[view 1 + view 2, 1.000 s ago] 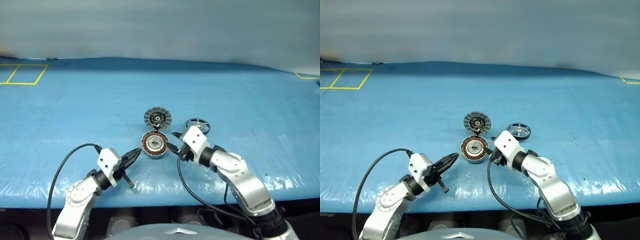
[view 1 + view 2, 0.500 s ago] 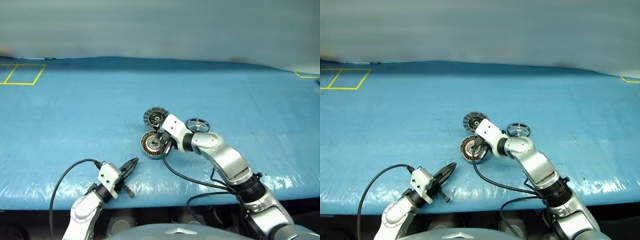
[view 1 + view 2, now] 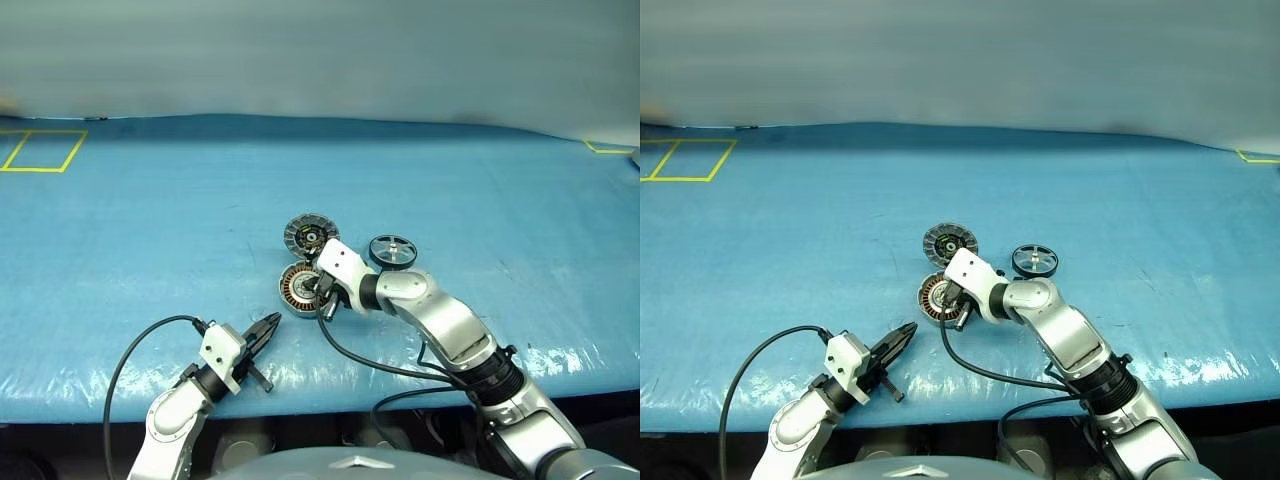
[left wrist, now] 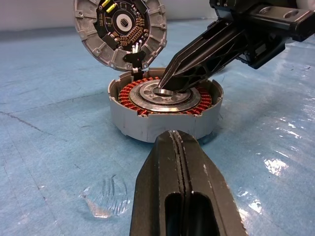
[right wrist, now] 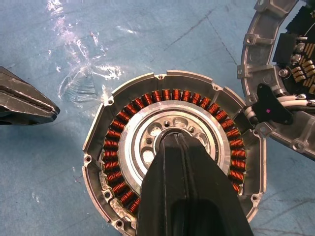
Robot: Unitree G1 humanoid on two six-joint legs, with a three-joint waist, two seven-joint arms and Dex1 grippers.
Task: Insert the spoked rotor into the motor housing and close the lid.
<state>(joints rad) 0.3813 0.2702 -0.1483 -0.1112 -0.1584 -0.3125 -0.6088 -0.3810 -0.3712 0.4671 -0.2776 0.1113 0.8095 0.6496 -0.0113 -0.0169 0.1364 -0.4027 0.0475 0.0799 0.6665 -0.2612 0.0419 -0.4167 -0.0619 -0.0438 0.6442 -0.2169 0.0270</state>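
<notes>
The motor housing (image 5: 114,156) lies open on the blue table, a ring of copper windings around its silvery centre. My right gripper (image 5: 170,138) is shut, holds nothing, and has its tip on that centre hub; the left wrist view shows its fingers (image 4: 206,51) slanting down into the case. The lid (image 3: 310,234) stands tilted up just behind the housing, inner face to the front, joined to it by short wires. The spoked rotor (image 3: 393,250) lies flat to the right of the lid. My left gripper (image 3: 268,324) is shut and empty, in front of the housing (image 4: 147,127) and pointing at it, a short way off.
Yellow tape marks a rectangle (image 3: 45,150) at the table's far left and a corner (image 3: 605,147) at the far right. A black cable (image 3: 135,350) loops from my left wrist near the table's front edge. Open blue surface surrounds the parts.
My right gripper has shut and swung left, from beside the housing's right edge to over its centre. The left gripper stays shut near the front edge.
</notes>
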